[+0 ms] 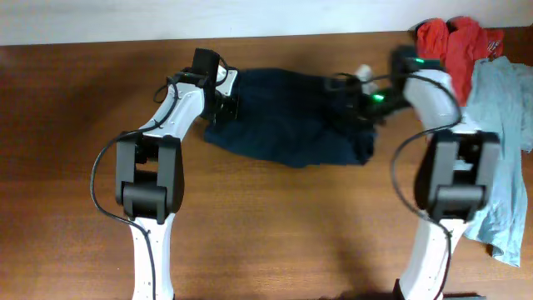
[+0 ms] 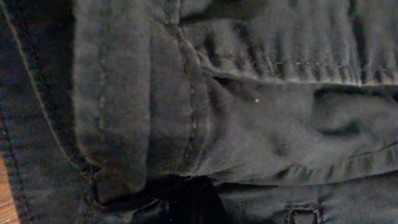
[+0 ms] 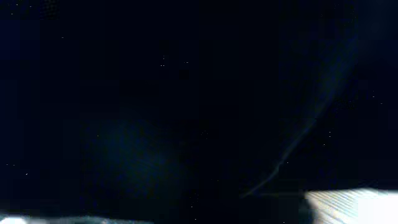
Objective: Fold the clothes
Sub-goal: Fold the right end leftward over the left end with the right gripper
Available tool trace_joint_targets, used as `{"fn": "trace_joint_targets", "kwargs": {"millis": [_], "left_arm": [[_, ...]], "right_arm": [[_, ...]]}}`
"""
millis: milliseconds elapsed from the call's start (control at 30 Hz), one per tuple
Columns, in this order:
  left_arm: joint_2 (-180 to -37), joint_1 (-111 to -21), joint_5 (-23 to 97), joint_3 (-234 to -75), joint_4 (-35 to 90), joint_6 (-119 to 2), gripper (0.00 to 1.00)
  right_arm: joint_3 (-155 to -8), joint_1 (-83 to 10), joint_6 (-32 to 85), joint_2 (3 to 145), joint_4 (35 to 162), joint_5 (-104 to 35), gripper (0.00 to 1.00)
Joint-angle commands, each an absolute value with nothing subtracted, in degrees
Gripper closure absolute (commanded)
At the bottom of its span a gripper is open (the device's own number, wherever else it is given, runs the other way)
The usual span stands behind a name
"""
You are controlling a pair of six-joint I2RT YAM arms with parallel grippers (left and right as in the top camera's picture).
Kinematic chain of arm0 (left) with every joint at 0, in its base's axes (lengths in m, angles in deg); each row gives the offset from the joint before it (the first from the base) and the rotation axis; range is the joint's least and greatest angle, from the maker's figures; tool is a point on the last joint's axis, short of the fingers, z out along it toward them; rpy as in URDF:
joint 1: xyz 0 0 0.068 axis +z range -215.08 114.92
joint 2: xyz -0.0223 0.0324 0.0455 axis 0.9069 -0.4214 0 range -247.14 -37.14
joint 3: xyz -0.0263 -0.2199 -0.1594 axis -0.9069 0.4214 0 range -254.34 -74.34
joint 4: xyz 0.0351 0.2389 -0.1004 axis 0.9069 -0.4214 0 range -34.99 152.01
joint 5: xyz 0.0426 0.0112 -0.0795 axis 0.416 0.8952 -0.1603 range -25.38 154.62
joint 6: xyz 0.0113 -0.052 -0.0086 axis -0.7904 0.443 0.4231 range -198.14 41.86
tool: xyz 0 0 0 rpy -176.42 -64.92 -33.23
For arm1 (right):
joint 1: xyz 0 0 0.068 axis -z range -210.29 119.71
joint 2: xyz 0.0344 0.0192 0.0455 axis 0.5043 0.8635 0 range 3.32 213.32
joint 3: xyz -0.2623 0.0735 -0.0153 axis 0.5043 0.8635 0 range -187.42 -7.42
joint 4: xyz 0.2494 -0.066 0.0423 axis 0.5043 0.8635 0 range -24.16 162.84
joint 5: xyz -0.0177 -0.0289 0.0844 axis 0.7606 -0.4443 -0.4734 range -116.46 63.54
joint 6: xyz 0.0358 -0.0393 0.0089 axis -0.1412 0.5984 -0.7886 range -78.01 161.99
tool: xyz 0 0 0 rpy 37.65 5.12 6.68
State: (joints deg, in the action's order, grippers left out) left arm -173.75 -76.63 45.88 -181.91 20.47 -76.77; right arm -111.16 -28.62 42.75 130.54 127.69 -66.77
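Note:
The dark navy shorts (image 1: 287, 125) lie bunched and creased on the wooden table, at the back centre. My left gripper (image 1: 226, 107) is down on their left edge. My right gripper (image 1: 351, 107) is raised at their right edge. The fingers of both are hidden against the dark cloth. The left wrist view is filled by the shorts (image 2: 249, 118) at close range, with seams, a folded hem and a belt loop. The right wrist view is almost black, with navy cloth (image 3: 137, 155) pressed close to the camera.
A red garment (image 1: 454, 42) lies crumpled at the back right corner. A pale blue-grey shirt (image 1: 500, 125) spreads down the right side, partly under the right arm. Bare wooden table (image 1: 275, 225) lies in front of the shorts.

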Motion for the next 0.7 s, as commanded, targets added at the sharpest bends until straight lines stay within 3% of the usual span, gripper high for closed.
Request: {"fn": "trace_joint_targets", "kwargs": {"millis": [0, 333, 667], "left_arm": [[-177.18, -75.8, 50.45, -180.89, 19.53, -76.4, 0.99], [-177.18, -75.8, 50.45, -180.89, 19.53, -76.4, 0.99], [-177.18, -75.8, 50.42, -180.89, 19.49, -76.4, 1.0]], "right_arm": [[-113.76, -34.74, 39.67, 128.49, 125.76, -66.29, 0.96], [-114.27, -47.24, 32.12, 128.51, 116.08, -60.52, 0.96], [-114.24, -52.48, 26.33, 128.51, 108.54, -54.73, 0.96]]}}
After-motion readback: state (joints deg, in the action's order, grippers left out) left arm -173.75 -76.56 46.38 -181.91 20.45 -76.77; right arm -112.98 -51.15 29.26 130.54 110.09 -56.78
